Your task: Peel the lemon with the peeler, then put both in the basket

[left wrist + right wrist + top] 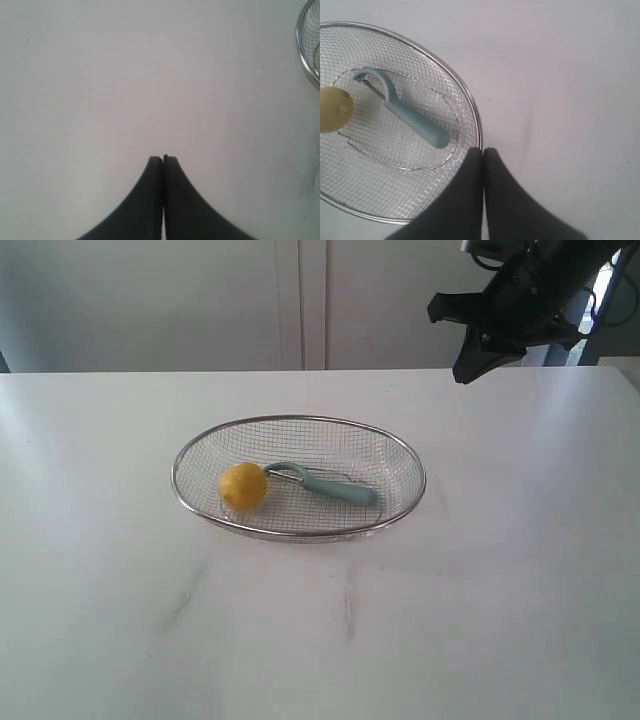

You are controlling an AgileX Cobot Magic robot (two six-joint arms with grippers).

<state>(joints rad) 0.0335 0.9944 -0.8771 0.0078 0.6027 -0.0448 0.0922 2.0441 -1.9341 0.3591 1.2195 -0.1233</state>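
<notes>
The white table (pixel 120 620) is matte and faintly scuffed, with pale wall panels (pixel 150 300) behind it. The lemon (pixel 243 486) lies in the wire mesh basket (pixel 300 421), with the peeler (pixel 335 486) just beside it. The right gripper (pixel 483 150) hangs raised off the basket's right, jaws pressed together and empty; the left gripper (pixel 163 157), likewise closed on nothing, faces the table near the rim.

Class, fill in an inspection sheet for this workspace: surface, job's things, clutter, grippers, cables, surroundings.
surface: white table, carrying only the basket.
job's things: lemon and peeler lie side by side inside the wire basket; whether the lemon is peeled cannot be told.
clutter: nothing seen.
grippers: left gripper shut, empty, over bare table; right gripper shut, empty, raised above the table.
cables: dark cables looping by the right arm.
surroundings: pale panelled wall behind the table.
</notes>
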